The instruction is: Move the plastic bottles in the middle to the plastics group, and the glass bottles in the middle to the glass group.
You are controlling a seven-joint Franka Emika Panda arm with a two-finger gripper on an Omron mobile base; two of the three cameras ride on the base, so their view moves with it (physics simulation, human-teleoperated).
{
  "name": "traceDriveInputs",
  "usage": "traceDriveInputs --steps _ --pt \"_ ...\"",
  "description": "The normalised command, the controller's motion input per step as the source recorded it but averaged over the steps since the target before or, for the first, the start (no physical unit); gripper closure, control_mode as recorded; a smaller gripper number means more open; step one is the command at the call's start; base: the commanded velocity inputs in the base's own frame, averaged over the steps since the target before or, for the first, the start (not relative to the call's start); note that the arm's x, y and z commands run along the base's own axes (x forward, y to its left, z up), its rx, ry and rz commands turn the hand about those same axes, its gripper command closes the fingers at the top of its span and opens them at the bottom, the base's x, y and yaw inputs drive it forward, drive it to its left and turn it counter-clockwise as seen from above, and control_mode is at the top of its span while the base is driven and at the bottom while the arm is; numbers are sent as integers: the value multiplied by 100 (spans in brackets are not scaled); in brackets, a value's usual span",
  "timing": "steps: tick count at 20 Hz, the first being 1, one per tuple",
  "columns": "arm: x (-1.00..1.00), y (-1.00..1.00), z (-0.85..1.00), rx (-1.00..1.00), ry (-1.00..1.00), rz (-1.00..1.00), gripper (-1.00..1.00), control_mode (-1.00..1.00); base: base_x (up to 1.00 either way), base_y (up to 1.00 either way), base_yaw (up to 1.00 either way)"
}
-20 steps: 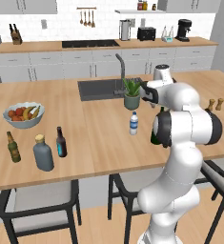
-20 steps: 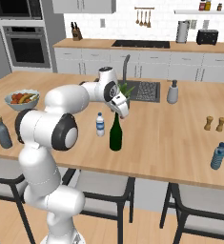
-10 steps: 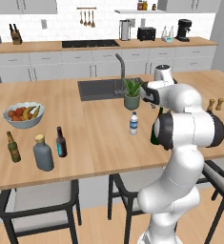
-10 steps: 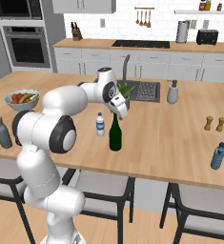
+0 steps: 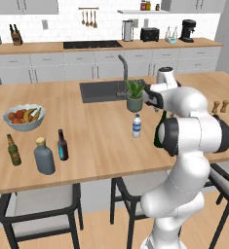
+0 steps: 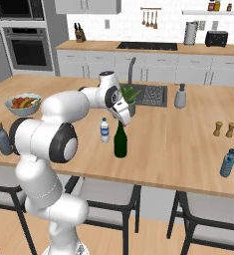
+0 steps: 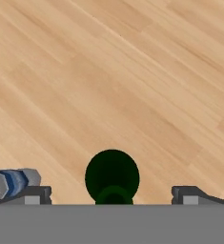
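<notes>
Wooden island counter (image 5: 101, 141) carrying all the bottles, with a dark sink (image 5: 104, 91) and tap set into its far side. Dark green wine bottle (image 6: 120, 142) upright near the front middle of the counter, directly beneath the gripper (image 6: 122, 115); in the hand view the bottle (image 7: 112, 177) is seen from above, centred between the two fingertips (image 7: 35, 193), which stand wide apart on either side and touch nothing. Small clear water bottle (image 6: 104, 130) with blue cap and blue label upright just beside the wine bottle (on its left in the right base view), and lying at the left edge of the hand view (image 7: 11, 182). Potted plant (image 5: 134, 95) immediately behind both bottles, next to the sink, close to the robot's wrist. Left end of the counter, well apart: brown beer bottle (image 5: 13, 151), dark beer bottle with blue label (image 5: 62, 145), and the squat grey-blue bottle with tan cap (image 5: 44, 156) between them, a fruit bowl (image 5: 24, 117) behind. Right end: a blue-tinted bottle (image 6: 227, 163) near the front edge, salt and pepper shakers (image 6: 224, 129), and a grey pump dispenser (image 6: 180, 96) beside the sink
</notes>
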Motion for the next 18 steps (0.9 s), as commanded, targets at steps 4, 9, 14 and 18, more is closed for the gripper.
traceDriveInputs --steps 4,9,14,18 --pt "0 -1 -9 0 0 -3 -100 -100 0 0 0" --pt "1 0 -13 0 0 -2 100 -100 0 0 0" --pt "7 -1 -17 0 -6 0 100 -100 0 0 0" --pt "1 -13 -28 -7 -6 20 100 -100 0 0 0"
